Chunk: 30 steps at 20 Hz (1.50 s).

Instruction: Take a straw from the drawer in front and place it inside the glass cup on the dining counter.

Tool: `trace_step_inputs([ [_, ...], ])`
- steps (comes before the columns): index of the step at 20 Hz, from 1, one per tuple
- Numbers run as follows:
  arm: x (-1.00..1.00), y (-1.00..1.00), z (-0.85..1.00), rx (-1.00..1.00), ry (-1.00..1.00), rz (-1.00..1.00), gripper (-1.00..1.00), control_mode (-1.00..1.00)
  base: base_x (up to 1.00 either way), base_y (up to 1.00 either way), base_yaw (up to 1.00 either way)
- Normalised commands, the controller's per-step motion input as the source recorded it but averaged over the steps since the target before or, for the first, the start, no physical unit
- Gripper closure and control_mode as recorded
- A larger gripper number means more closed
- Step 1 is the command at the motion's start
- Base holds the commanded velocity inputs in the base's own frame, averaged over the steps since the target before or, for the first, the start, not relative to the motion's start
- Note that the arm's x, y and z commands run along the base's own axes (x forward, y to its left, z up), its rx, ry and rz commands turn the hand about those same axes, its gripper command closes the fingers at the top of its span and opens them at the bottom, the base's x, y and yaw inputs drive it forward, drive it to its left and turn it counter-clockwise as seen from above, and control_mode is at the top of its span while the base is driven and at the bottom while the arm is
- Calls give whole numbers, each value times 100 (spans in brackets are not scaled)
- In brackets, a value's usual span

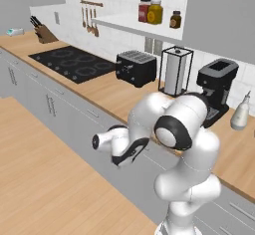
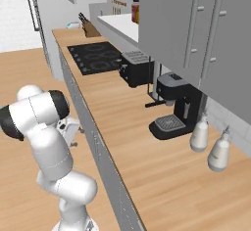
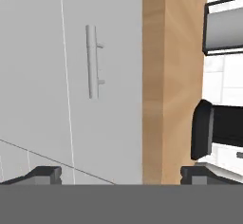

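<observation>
The gripper (image 3: pixel 121 174) is spread wide, and nothing is held between its two dark fingertips (image 3: pixel 45 174). In the hand view, it is pointed at the flat grey front of the drawer (image 3: pixel 102 123), which is shut. A slim metal handle (image 3: pixel 93 61) is seen on that front, well apart from the fingertips. The wooden edge of the counter (image 3: pixel 163 76) is seen just beside the drawer front.

In the left base view, the white arm (image 1: pixel 182 144) is bent low in front of the grey cabinets. A black toaster (image 1: pixel 135 67), a paper towel stand (image 1: pixel 175 71) and a black coffee machine (image 1: pixel 215 87) are lined up on the counter behind it. A white soap bottle (image 1: pixel 240 112) is stood near the coffee machine. A black hob (image 1: pixel 72 62) is set into the counter further along.
</observation>
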Motion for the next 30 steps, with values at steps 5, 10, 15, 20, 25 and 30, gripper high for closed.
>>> trace_step_inputs([
  [5, 36, -41, -41, -5, -3, 0, -100, -100, 0, 0, 0],
  [10, 37, -30, -40, -1, 0, 1, -100, -100, 0, 0, 0],
  [15, 56, -22, -30, 0, -2, 8, -100, -100, 0, 0, 0],
  [20, 50, -17, -43, 0, 0, 11, -100, -100, 0, 0, 0],
  [25, 33, -13, -35, 0, -2, 8, -100, -100, 0, 0, 0],
  [30, 25, -23, -19, 0, -7, 7, -100, -100, 0, 0, 0],
])
